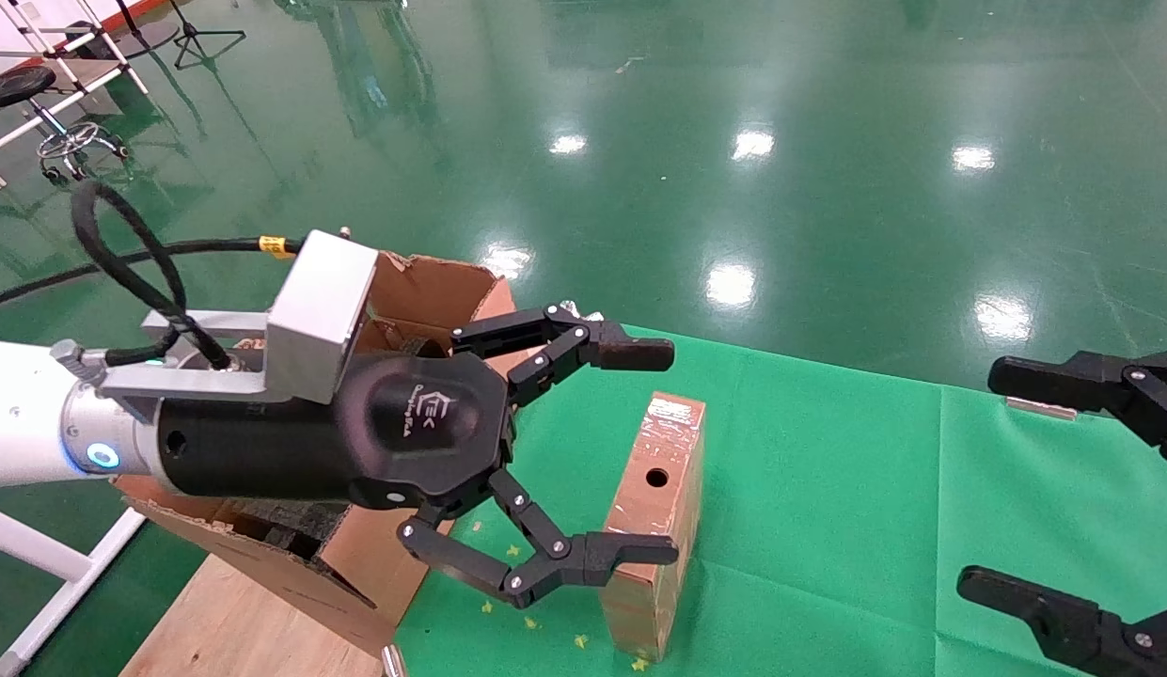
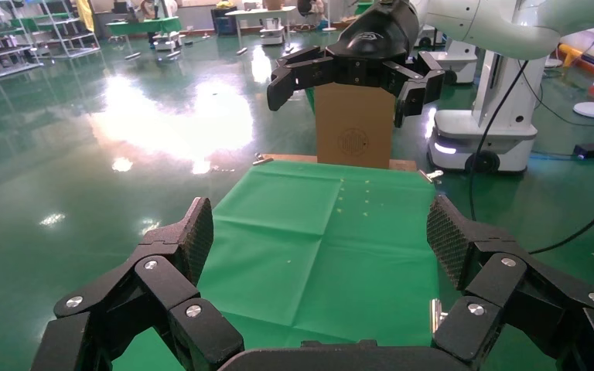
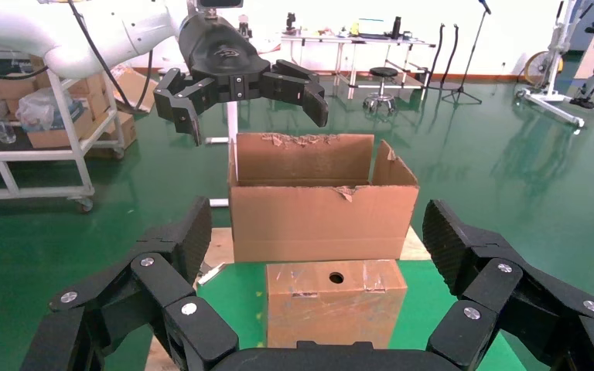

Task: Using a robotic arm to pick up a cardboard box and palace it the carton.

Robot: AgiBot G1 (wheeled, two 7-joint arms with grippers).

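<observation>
The reddish-brown cardboard box [image 1: 654, 489] stands on edge on the green cloth, its round hole facing up. It also shows close in the right wrist view [image 3: 332, 309]. The tan carton [image 1: 433, 291] with torn flaps stands left of it, also in the right wrist view [image 3: 317, 209]. My left gripper [image 1: 635, 451] on the white arm is open and empty. The right wrist view shows it [image 3: 251, 112] raised above the carton, apart from the box. In its own view [image 2: 321, 232] only cloth lies between its fingers. My right gripper [image 1: 987, 480] is open and empty at the right, facing the box [image 3: 319, 232].
The green cloth [image 1: 827, 489] covers the table, and a wooden board [image 1: 235, 621] lies under the carton. In the left wrist view my right gripper [image 2: 353, 73] shows far off, with another tan cardboard box [image 2: 353, 131] on the table's far end and the robot base [image 2: 472, 147] beside it.
</observation>
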